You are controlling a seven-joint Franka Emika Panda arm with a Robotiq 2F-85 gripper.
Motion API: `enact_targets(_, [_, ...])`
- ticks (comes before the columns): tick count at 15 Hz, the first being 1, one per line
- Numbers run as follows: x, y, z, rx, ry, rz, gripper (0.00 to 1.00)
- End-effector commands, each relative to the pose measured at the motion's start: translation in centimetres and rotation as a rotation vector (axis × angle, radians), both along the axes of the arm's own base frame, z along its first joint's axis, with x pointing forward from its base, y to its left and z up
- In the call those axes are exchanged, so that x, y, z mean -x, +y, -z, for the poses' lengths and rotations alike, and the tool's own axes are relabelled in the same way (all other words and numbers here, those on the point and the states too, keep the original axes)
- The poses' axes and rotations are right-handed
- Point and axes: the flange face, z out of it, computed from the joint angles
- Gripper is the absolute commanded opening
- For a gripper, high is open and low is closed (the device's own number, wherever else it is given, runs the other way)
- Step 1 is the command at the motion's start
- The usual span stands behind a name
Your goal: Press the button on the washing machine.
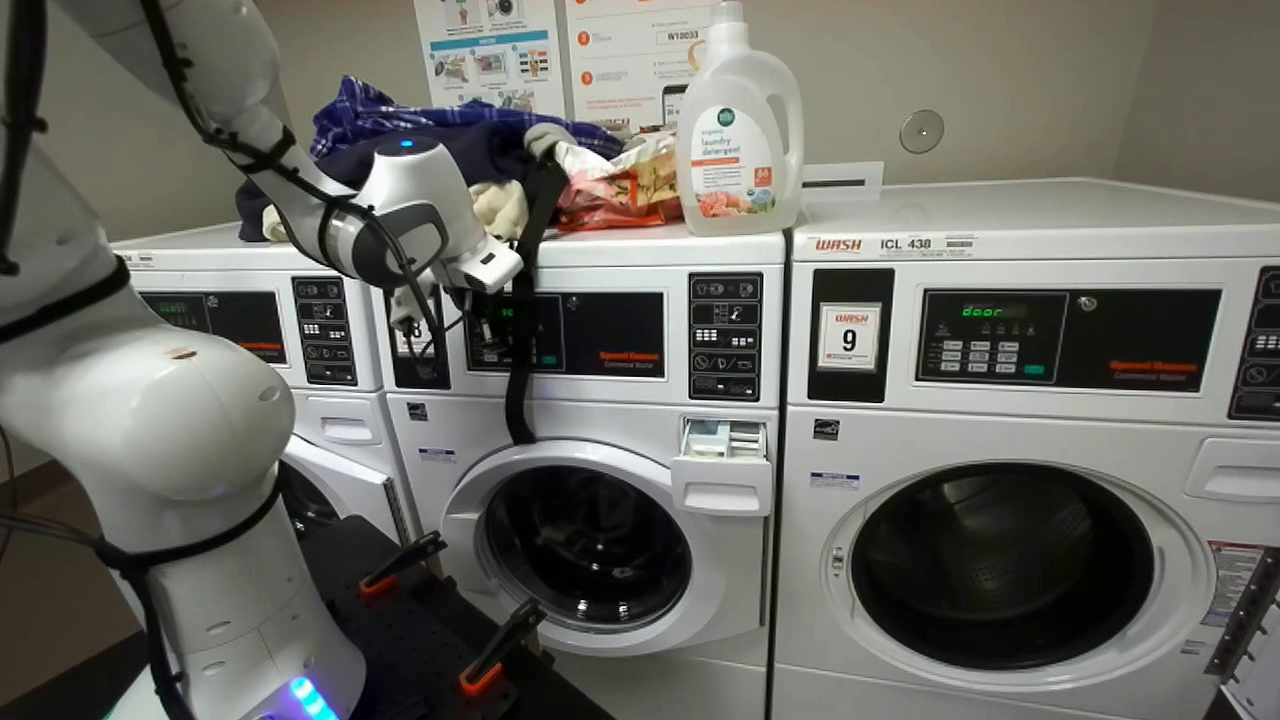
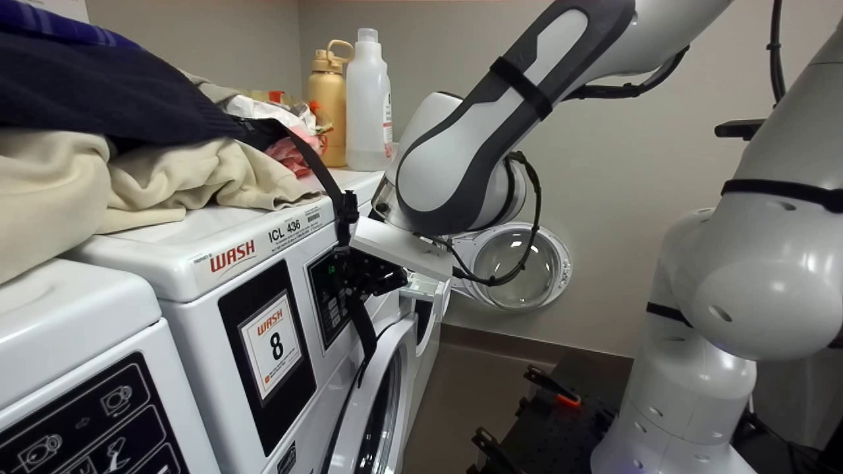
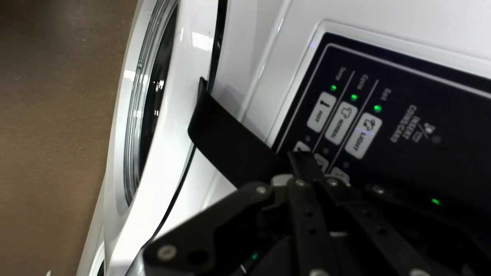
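Gripper (image 3: 305, 155) together at tips, close by buttons (image 3: 341, 123) on control panel (image 3: 414, 161) of washing machine (image 1: 620, 420); contact unclear

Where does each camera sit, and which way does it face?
In an exterior view: in front, facing washer 8; the arm shows.
In an exterior view: off to its side, facing along its front, past its sticker; arm shows.
Wrist view: behind the pincer, facing nearby buttons; the pincer shows.
Both exterior views share arm, washer 8, detergent.
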Motion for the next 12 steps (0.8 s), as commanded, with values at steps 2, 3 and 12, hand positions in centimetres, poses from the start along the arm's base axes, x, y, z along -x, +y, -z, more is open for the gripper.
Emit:
enact_targets(2, [-0.2,-1.0,-0.5,0.04,0.016,-0.02,0.0])
enact_targets(3, [-0.3,-1.4,-0.7,0.06,0.032,-0.036,0.0])
enact_targets(12, [0.0,-2.3,-3.8,0.104,0.131,-0.132,0.0])
